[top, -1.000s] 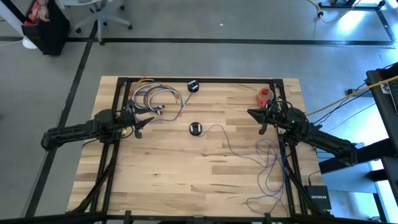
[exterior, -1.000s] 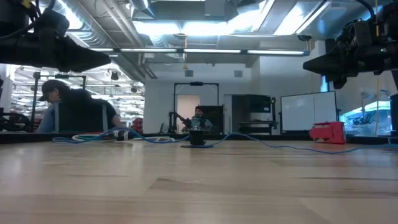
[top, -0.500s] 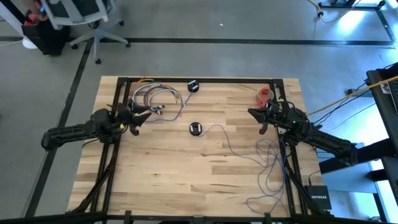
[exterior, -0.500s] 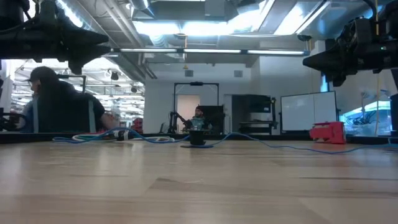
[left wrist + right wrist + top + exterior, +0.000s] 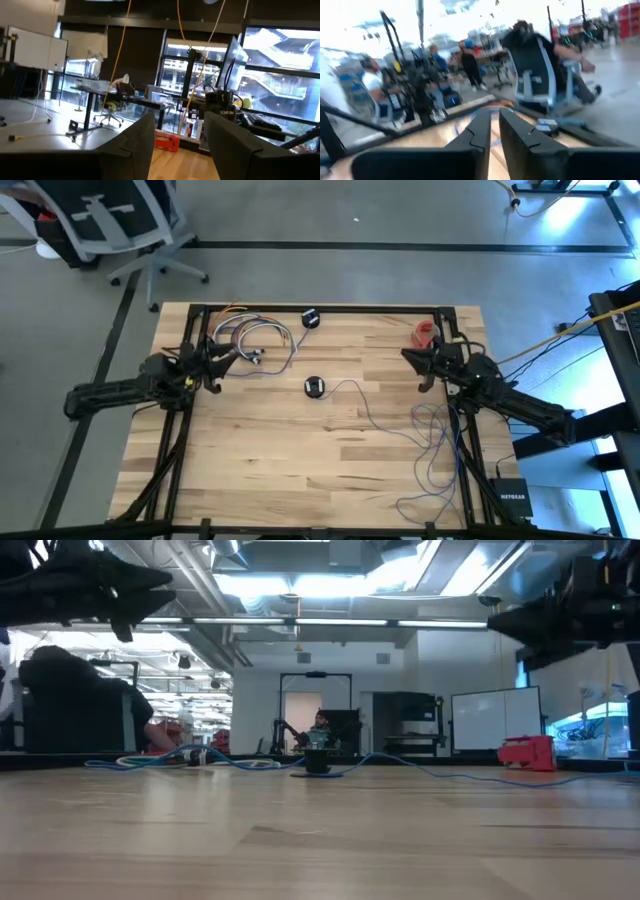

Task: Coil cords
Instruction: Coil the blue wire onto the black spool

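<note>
The thin bluish-purple cord lies slack on the wooden table. It runs from a black round puck at the table's middle to loose loops near the right edge. In the low view the puck stands on the tabletop. My left gripper hovers open above the left side, well clear of the puck. My right gripper hovers above the right side next to a red tape roll, with only a narrow gap between its fingers. Neither holds anything.
A bundle of coloured cables lies at the far left, just beyond my left gripper. A second black puck sits at the far edge. A black metal frame borders the table. A person in an office chair is beyond the table.
My left gripper has risen, tipped its fingers upward and rolled at the wrist, staying open. My right gripper has tipped up slightly. The cord and pucks have not moved. The office chair beyond the far left corner has rolled toward the table.
</note>
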`<state>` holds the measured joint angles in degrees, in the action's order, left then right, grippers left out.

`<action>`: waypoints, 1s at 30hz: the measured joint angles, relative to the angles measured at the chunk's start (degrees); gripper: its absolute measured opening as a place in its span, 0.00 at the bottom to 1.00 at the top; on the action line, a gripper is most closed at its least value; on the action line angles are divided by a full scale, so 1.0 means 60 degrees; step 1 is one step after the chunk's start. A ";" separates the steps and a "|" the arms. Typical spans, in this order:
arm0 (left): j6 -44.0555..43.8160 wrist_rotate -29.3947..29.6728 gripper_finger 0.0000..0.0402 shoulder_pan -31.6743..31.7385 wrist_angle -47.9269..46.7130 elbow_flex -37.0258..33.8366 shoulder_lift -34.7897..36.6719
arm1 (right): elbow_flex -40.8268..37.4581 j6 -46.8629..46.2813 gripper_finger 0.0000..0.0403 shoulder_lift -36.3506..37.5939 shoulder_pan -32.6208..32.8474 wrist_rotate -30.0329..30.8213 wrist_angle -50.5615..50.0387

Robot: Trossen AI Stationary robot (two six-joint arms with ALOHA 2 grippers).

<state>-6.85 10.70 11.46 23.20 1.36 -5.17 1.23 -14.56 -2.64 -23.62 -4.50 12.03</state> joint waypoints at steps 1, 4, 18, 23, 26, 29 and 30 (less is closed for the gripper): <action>0.0074 0.0000 0.41 0.0000 0.0238 0.0053 -0.0261 | 0.0007 -0.0018 0.14 -0.0143 0.0000 -0.0023 0.0318; 0.0333 -0.0003 0.41 0.0000 0.0705 0.0329 -0.1246 | 0.0040 -0.0026 0.22 -0.0815 0.0000 -0.0104 0.1057; 0.0552 -0.0029 0.41 -0.0357 0.0736 0.2496 -0.5814 | 0.3216 0.1231 0.37 -0.5807 0.0000 -0.1626 0.1205; 0.0668 -0.0018 0.41 -0.0353 0.0795 0.2802 -0.6354 | 0.4465 0.1633 0.37 -0.7869 0.0183 -0.2669 0.1222; 0.0667 -0.0018 0.41 -0.0353 0.0768 0.2836 -0.6444 | 0.5088 0.2374 0.37 -0.9150 0.0796 -0.2666 0.1176; 0.0714 -0.0011 0.41 -0.0353 0.0780 0.2839 -0.6448 | 0.5668 0.3650 0.37 -1.0398 0.1603 -0.2211 0.1111; 0.0714 -0.0015 0.41 -0.0353 0.0767 0.2839 -0.6447 | 0.5836 0.4160 0.37 -1.0792 0.1883 -0.1930 0.1018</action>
<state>-2.57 10.61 9.34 27.80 18.39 -43.86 36.25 10.40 -67.39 -12.32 -16.08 18.14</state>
